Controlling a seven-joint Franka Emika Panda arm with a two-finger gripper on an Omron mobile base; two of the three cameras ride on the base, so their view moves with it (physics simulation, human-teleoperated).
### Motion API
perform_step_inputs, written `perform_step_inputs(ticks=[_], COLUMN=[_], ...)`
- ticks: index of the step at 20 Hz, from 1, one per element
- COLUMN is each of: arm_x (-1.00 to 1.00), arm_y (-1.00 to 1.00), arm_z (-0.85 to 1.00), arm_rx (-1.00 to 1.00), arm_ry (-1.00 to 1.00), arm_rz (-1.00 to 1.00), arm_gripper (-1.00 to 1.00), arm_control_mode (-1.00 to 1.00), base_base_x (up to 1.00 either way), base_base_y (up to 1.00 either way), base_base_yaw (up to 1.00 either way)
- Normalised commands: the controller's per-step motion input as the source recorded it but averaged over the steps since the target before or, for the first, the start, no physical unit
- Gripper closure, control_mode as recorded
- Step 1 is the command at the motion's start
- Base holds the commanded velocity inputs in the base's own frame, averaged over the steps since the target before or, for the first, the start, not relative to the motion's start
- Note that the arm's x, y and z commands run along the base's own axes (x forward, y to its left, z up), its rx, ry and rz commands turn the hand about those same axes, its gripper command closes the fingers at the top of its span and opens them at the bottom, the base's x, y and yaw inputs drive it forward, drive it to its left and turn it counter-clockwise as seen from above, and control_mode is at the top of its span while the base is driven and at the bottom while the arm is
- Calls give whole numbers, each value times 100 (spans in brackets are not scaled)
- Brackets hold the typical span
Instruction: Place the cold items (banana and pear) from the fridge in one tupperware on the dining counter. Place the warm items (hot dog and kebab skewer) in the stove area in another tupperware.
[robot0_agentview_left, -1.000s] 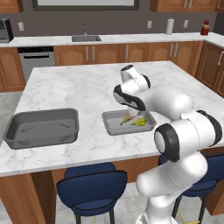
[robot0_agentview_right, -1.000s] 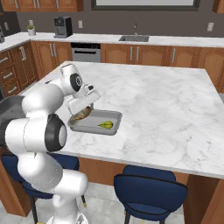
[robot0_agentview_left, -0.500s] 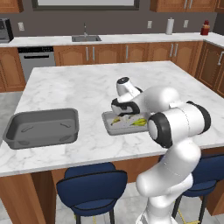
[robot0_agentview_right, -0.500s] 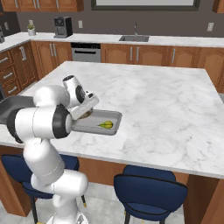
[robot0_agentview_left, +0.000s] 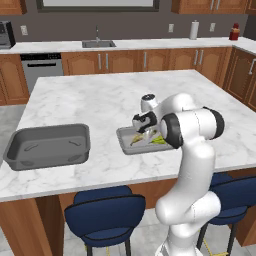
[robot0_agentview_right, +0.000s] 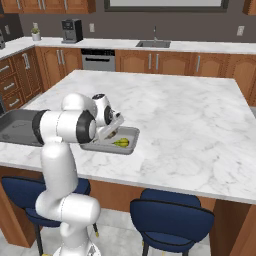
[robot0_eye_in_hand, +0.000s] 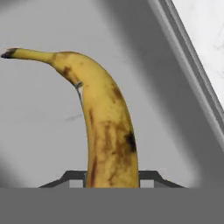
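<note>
Yellow with brown flecks, the banana (robot0_eye_in_hand: 105, 127) sits pinched between the gripper (robot0_agentview_left: 141, 131) tips, down inside the one tupperware (robot0_agentview_left: 125, 142) on the dining counter (robot0_agentview_left: 100, 97) — lower than a second ago, the arm folded tighter; the another tupperware (robot0_agentview_left: 47, 146) lies well apart.

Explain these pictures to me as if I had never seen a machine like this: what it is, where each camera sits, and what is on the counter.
The white machine is a robot arm on a rolling base in a rendered kitchen. Two cameras ride behind it, left and right; the third sits on its hand. On the marble counter lie a large dark tray and a smaller light tray. The claw reaches down into the small tray, closed on a banana. Another yellow-green fruit lies in that tray.
</note>
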Motion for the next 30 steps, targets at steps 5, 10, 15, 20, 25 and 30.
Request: perform_step_inputs(ticks=[5,10,15,20,25,30], arm_x=[57,28,-54,-75,-100,-100], arm_y=[-5,0,-37,-11,-5,0], arm_z=[-54,-48,-4,11,59,100], arm_rx=[0,0,12,9,13,0], arm_ry=[10,4,-16,-25,-41,-11], arm_rz=[13,11,11,7,4,9], arm_gripper=[100,-100,-100,-100,-100,-100], arm_control_mode=[-100,-100,-100,-100,-100,-100], base_base_x=[0,0,0,0,0,0], base_base_y=[0,0,0,0,0,0], base_base_yaw=[0,0,0,0,0,0])
